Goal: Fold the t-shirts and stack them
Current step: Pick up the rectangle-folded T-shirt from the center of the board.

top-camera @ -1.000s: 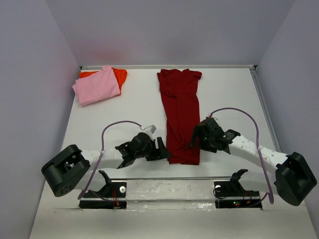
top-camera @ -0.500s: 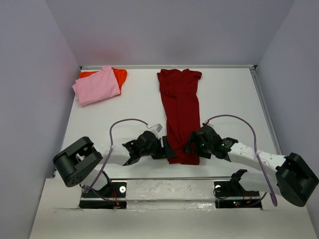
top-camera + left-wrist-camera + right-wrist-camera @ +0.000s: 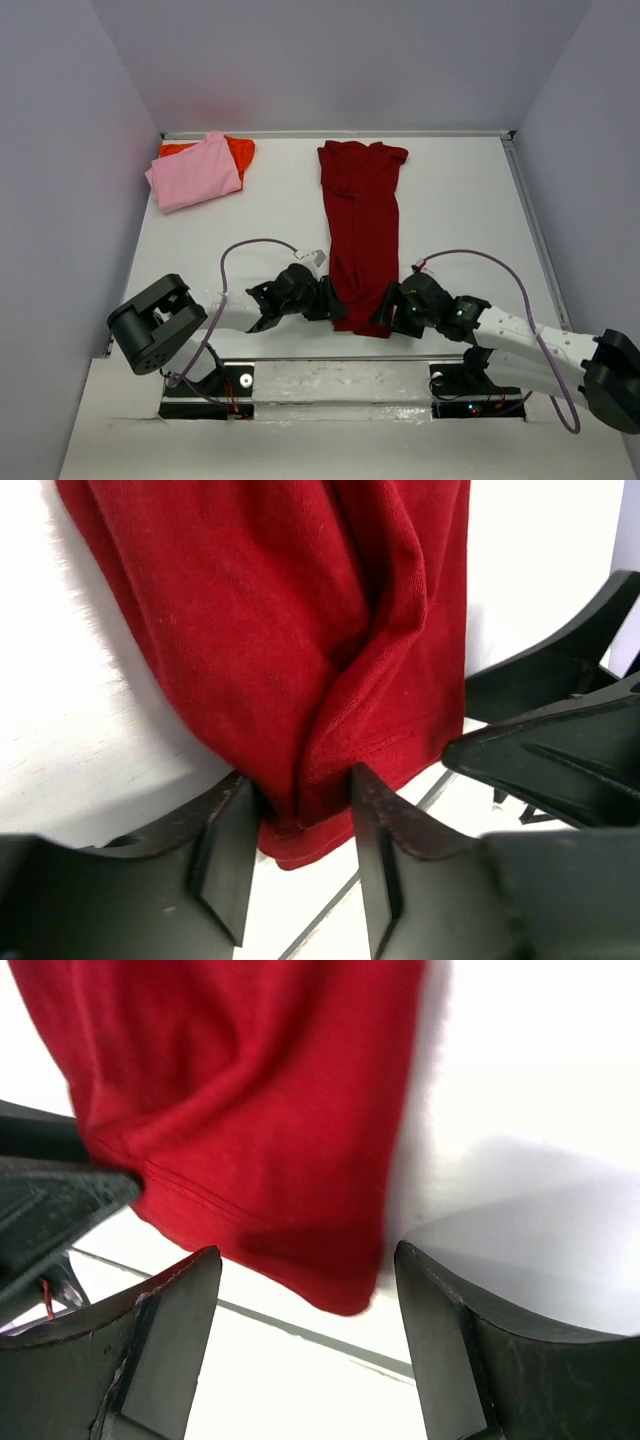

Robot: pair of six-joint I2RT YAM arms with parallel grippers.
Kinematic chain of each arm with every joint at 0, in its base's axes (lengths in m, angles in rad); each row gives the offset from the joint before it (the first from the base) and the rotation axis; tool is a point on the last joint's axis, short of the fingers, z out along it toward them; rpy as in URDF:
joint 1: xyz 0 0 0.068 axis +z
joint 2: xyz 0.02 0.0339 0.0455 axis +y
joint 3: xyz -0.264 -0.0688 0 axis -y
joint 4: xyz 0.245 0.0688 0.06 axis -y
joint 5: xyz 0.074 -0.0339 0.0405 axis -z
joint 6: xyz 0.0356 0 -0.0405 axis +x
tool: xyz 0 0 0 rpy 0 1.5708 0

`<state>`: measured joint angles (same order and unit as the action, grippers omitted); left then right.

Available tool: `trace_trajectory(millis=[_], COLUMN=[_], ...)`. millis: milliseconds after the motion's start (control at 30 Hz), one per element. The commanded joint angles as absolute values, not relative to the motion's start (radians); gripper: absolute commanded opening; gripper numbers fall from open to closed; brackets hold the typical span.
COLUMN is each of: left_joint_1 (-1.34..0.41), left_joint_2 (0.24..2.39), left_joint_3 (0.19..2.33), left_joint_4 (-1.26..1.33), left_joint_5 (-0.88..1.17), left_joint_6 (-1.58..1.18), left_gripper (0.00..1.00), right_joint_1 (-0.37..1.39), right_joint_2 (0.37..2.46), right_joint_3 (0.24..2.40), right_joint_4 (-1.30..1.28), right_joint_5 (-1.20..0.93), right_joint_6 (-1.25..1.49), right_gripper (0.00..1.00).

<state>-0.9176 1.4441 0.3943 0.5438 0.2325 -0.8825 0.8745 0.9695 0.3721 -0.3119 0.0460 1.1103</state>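
Left end effector [image 3: 300, 815] pinches crimson t-shirt [image 3: 280, 630] hem

My left gripper [image 3: 303, 815] sits low, fingers pinched on the dark red shirt [image 3: 300, 630]. My right gripper [image 3: 305, 1260] sits low, fingers apart.

orange-red shirt [image 3: 240, 150] mostly beneath pink shirt [image 3: 193, 173], crimson shirt [image 3: 300, 630] cropped in wrist views
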Motion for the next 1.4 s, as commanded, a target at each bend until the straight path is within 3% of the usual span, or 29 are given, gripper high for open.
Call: trace_trajectory(millis=[0, 267, 300, 367, 600, 700, 800, 900, 967, 1000, 1100, 1367], left_joint_1=[-0.925, -0.925, -0.925, -0.925, -0.925, -0.925, -0.925, -0.925, -0.925, -0.925, -0.925, -0.925], left_joint_2=[1.431, 1.301, 1.296, 1.289, 1.312, 1.322, 1.336, 1.350, 1.356, 1.356, 1.359, 1.373], left_joint_3=[0.387, 0.356, 0.353, 0.344, 0.342, 0.345, 0.339, 0.334, 0.333, 0.331, 0.331, 0.342], left_joint_4=[0.548, 0.417, 0.410, 0.410, 0.429, 0.445, 0.469, 0.482, 0.491, 0.497, 0.497, 0.503], left_joint_5=[0.236, 0.186, 0.184, 0.183, 0.189, 0.195, 0.206, 0.212, 0.219, 0.222, 0.221, 0.236], left_joint_6=[-0.853, -0.827, -0.825, -0.825, -0.830, -0.828, -0.831, -0.831, -0.830, -0.827, -0.822, -0.802], left_gripper=[0.48, 0.47, 0.47, 0.47, 0.48, 0.48, 0.43, 0.38, 0.28, 0.17, 0.00, 0.00], right_joint_1=[0.885, 0.885, 0.885, 0.885, 0.885, 0.885, 0.885, 0.885, 0.885, 0.885, 0.885, 0.885], right_joint_2=[0.925, 0.957, 0.966, 0.989, 1.052, 1.057, 1.058, 1.063, 1.060, 1.057, 1.043, 1.046], right_joint_3=[0.341, 0.359, 0.357, 0.353, 0.368, 0.371, 0.374, 0.374, 0.374, 0.371, 0.368, 0.380], right_joint_4=[-0.465, -0.445, -0.436, -0.405, -0.356, -0.350, -0.350, -0.350, -0.353, -0.351, -0.353, -0.362], right_joint_5=[0.081, 0.092, 0.091, 0.089, 0.086, 0.084, 0.086, 0.083, 0.081, 0.080, 0.084, 0.083], right_joint_6=[1.131, 1.111, 1.105, 1.101, 1.091, 1.083, 1.078, 1.078, 1.077, 1.077, 1.075, 1.065], right_gripper=[0.76, 0.65, 0.51, 0.43, 0.41, 0.27, 0.00, 0.00, 0.00, 0.00, 0.00, 0.00])
